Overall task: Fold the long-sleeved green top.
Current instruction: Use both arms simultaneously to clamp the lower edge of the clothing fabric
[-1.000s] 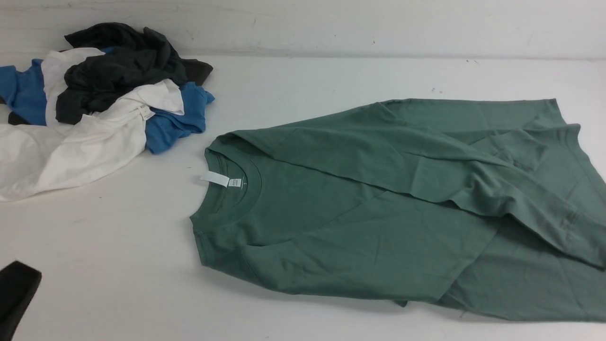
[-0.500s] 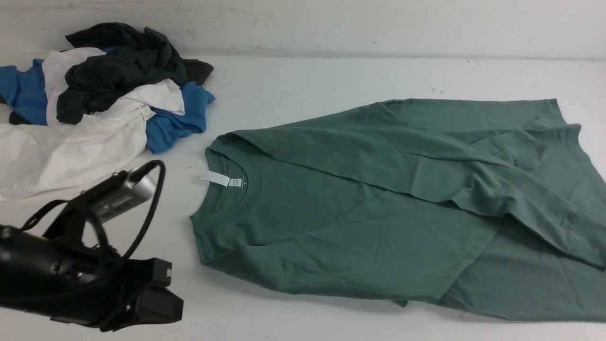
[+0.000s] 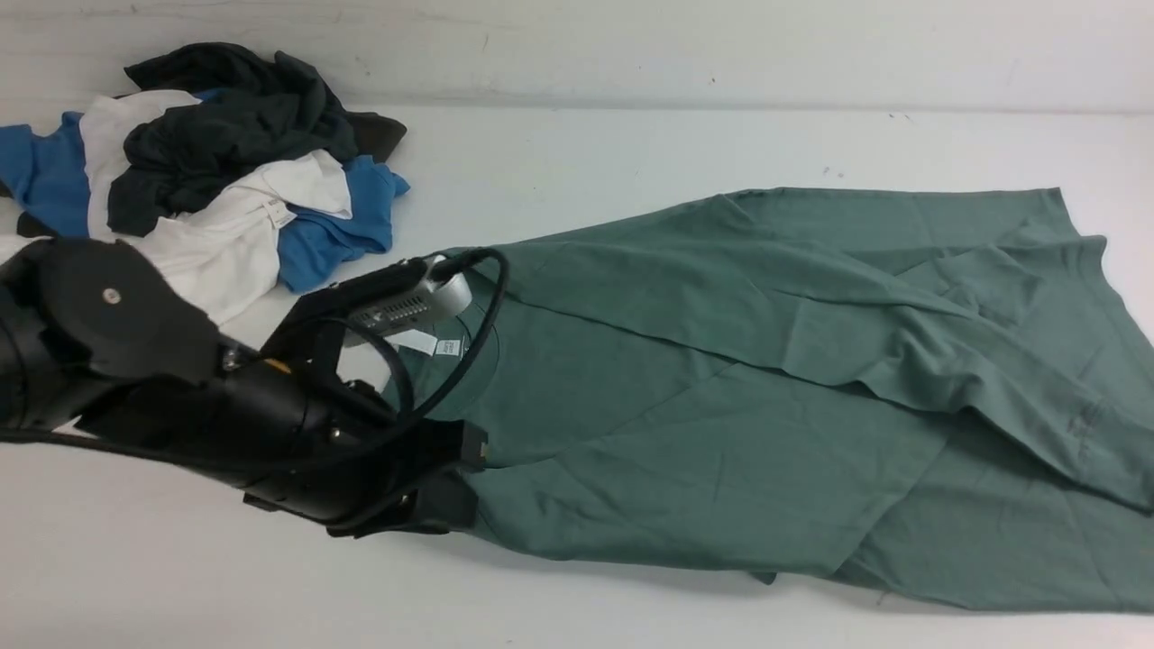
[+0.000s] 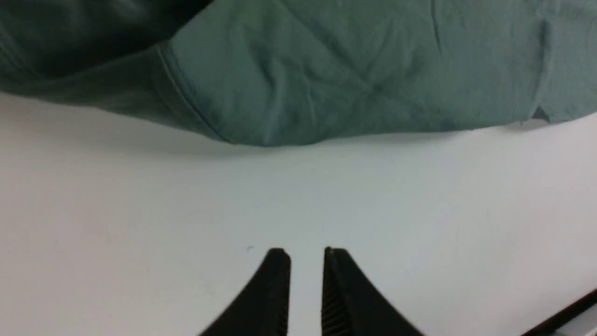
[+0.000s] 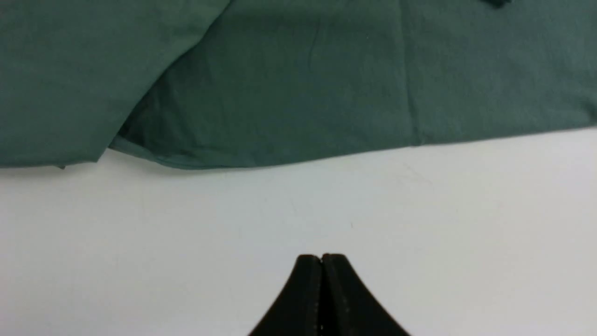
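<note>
The green long-sleeved top [image 3: 766, 388] lies spread on the white table, collar to the left, both sleeves folded across its body. Its white neck label [image 3: 424, 343] peeks out behind my left arm [image 3: 270, 424], which reaches over the collar and near shoulder. In the left wrist view my left gripper [image 4: 306, 254] is open a little, empty, over bare table just short of the top's shoulder edge [image 4: 261, 135]. My right gripper [image 5: 322, 256] is shut on nothing above bare table, near the top's edge [image 5: 289, 154]. It is out of the front view.
A heap of blue, white and dark grey garments [image 3: 198, 180] sits at the back left of the table. The pale back wall [image 3: 631, 45] rises behind it.
My left arm has swung in from the lower left corner to the top's collar and shoulder. Its jaws have parted slightly. The top has not moved.
</note>
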{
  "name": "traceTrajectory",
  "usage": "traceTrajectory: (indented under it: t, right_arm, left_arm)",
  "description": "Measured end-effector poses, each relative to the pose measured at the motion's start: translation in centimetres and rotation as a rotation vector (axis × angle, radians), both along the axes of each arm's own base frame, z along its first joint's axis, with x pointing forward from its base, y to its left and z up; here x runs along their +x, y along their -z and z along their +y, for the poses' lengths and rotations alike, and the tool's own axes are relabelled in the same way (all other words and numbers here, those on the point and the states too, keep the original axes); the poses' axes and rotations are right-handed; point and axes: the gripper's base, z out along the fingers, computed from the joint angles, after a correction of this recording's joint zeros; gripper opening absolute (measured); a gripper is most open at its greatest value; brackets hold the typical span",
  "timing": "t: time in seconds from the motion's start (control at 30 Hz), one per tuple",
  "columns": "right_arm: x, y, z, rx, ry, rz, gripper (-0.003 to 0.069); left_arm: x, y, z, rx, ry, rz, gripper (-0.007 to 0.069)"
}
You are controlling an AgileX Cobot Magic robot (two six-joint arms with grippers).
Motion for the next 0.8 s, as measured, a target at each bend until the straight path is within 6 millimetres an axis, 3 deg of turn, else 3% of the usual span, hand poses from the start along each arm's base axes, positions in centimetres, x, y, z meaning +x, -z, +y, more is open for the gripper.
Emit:
traceTrajectory:
  t: [0.13,0.3,0.6,0.8]
  right_arm:
    - [0.0,0.0,0.0,0.002,0.004,0.0,-0.0014]
    - [0.0,0.0,0.0,0.001,0.004,-0.003,-0.0014]
    - [0.1,0.0,0.0,0.0,0.006,-0.008,-0.0015]
    - [0.1,0.0,0.0,-0.001,0.007,-0.013,-0.0015]
  left_arm:
    - [1.8,1.1,-0.7,0.057,-0.043,0.075,0.0256]
    - [3.4,3.4,-1.2,0.085,-0.078,0.176,0.0351]
    - [5.1,7.6,-2.1,0.069,-0.148,0.297,0.0366]
    - [6.1,8.8,-2.4,0.039,-0.218,0.29,0.0326]
